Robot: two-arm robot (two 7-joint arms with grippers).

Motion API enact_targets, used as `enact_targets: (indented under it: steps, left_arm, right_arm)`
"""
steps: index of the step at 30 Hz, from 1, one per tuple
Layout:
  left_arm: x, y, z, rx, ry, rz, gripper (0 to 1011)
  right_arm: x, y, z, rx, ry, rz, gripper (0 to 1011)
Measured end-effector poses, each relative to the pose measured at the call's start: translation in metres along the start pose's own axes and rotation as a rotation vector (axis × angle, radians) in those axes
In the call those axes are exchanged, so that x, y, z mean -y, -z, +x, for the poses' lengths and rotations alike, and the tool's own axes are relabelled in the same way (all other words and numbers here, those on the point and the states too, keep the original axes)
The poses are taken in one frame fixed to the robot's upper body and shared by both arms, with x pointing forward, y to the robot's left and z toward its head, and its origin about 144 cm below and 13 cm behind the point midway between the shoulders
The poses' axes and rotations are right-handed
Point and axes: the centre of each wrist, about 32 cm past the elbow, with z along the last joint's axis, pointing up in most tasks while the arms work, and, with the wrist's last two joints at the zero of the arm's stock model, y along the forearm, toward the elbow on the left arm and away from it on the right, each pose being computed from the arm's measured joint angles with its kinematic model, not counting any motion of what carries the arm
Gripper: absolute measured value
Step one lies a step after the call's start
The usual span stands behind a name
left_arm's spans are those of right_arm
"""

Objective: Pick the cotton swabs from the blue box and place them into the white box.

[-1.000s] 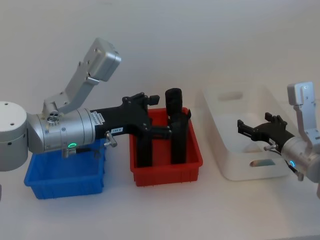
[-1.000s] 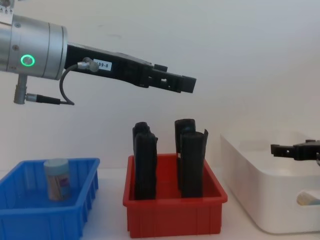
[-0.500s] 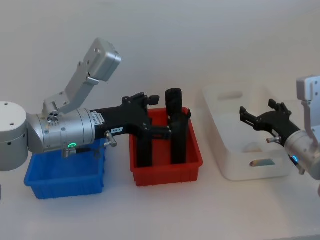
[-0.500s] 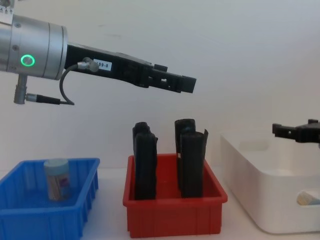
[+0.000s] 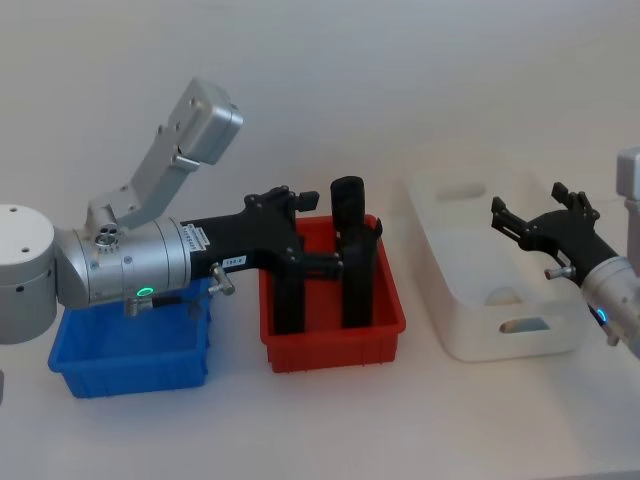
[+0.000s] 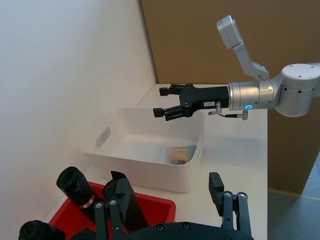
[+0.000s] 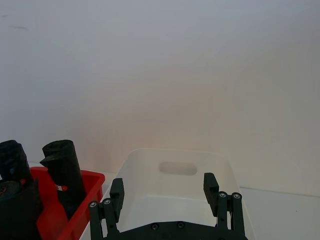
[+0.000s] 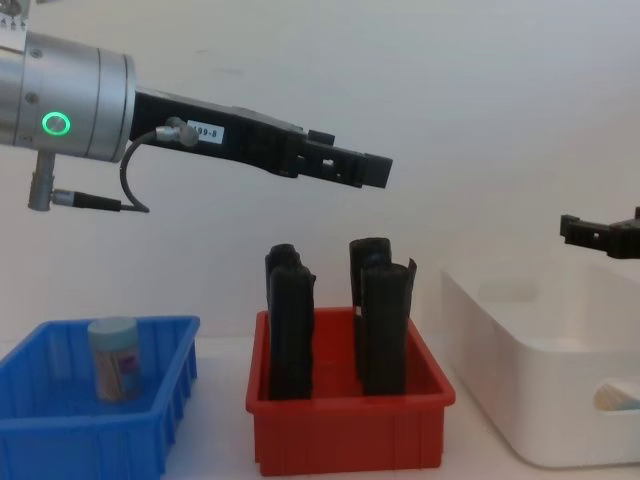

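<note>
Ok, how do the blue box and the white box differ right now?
The blue box is low and ribbed; the white box is taller and smooth. The blue box's cotton swab jar stands upright; the white box's swab jar lies on its side. Each shows one jar.

Below the matt black plastic right claw (image 6: 160, 102), we see a smooth, faintly glossy white plastic tub (image 6: 145, 172). Farther off: a blue bin (image 8: 150, 420) of ribbed plastic, a glossy red bin (image 8: 340, 435), matt rolls (image 8: 385, 330), a clear jar (image 8: 113, 360).

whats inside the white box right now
One cotton swab jar lies in the white box, close to one end wall. The near wall covers part of the floor.
</note>
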Motion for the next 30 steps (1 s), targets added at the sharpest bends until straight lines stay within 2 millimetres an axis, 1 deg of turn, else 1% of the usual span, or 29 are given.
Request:
enact_targets:
  steps: [8,30]
  left_arm:
    - [0.003,0.008,-0.007,0.007,-0.044,-0.004,1004]
    - [0.017,0.046,-0.045,0.032,-0.267,-0.04,1004]
  right_arm:
    - [0.011,0.002,-0.006,0.005,-0.007,0.0,1002]
    - [0.066,0.004,-0.04,0.012,-0.042,0.0,1001]
